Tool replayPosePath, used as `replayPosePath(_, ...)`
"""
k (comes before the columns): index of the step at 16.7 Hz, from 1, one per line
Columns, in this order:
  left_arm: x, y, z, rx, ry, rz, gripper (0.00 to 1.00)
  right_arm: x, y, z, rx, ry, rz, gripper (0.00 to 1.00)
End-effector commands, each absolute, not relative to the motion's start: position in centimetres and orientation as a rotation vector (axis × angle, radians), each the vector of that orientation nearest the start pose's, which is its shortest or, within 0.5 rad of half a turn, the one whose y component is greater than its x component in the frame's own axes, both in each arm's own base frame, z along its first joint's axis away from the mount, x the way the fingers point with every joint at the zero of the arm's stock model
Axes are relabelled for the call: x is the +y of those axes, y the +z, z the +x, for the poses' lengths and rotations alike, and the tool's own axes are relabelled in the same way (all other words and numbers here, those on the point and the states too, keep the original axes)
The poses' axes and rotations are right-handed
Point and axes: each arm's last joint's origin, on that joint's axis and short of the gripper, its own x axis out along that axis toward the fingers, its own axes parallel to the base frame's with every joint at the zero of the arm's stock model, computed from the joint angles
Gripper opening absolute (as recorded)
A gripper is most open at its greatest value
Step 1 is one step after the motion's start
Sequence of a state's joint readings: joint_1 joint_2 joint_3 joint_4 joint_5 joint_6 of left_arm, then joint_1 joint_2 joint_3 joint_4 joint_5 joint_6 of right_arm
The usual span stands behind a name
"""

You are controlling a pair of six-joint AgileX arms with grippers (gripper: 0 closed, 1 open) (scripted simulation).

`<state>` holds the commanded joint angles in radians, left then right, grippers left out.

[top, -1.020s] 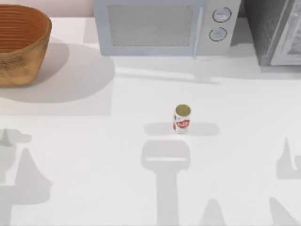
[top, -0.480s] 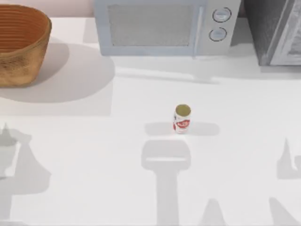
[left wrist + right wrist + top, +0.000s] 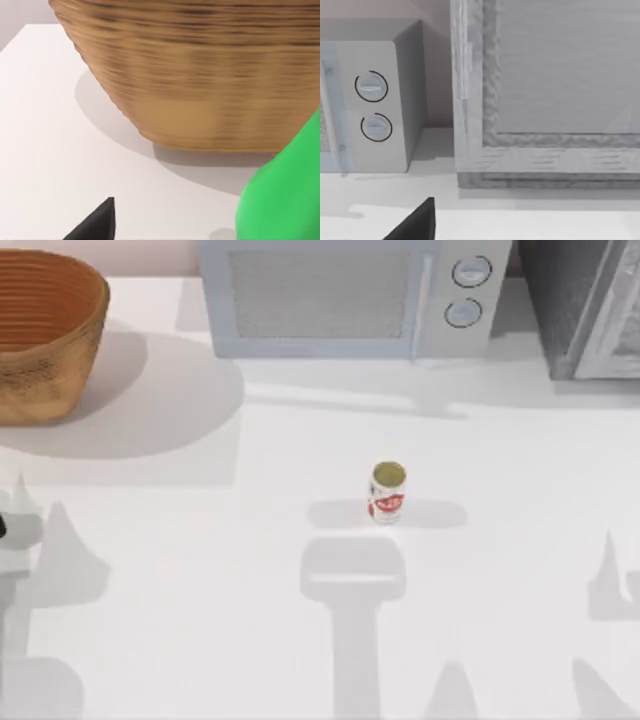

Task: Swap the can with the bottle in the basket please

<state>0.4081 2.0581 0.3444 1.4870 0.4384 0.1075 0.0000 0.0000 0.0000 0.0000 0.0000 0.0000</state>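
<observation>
Can: the small upright white cylinder with a red label and dull gold-olive top stands alone on the open white bench, near the middle and a little toward the right. Nothing touches it.

Basket: the large round orange-brown woven wicker basket sits at the far left corner of the bench, well apart from the can. From above, its ribbed inside wall shows. In the left wrist view its outer wall rises close ahead, standing on the bench.

Green thing: a bright green smooth rounded shape shows very near the left wrist camera, in front of the basket's foot. I cannot tell what it is, or whether it touches the basket.

Left hand: a pale part of the left arm shows at the left edge of the bench, on the near side of the basket. A black tip of the left hand points toward the basket's base. I cannot tell whether this hand is released, clenched or grasping anything.

Right hand: a black tip of the right hand shows low over the bench, facing the back right corner. I cannot tell whether it is released or clenched.

Microwave: the pale grey box with two round dials stands along the back edge, behind the can.

Grey cabinet: a rough-textured grey box with a framed panel stands just beside the microwave at the back right.
</observation>
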Motion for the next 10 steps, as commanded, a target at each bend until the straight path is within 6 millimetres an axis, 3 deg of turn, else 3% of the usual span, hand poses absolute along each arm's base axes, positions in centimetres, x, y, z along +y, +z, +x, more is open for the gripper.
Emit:
replayPosePath(4, 9.46, 5.94, 25.13, 0.201, -0.019, 0.002, 1.0, -0.12, 16.0, 10.57, 0.0, 0.0, 0.0, 1.0)
replayPosePath(10, 9.46, 5.94, 25.13, 0.201, -0.019, 0.002, 0.55, -0.12, 16.0, 10.57, 0.0, 0.0, 0.0, 1.0)
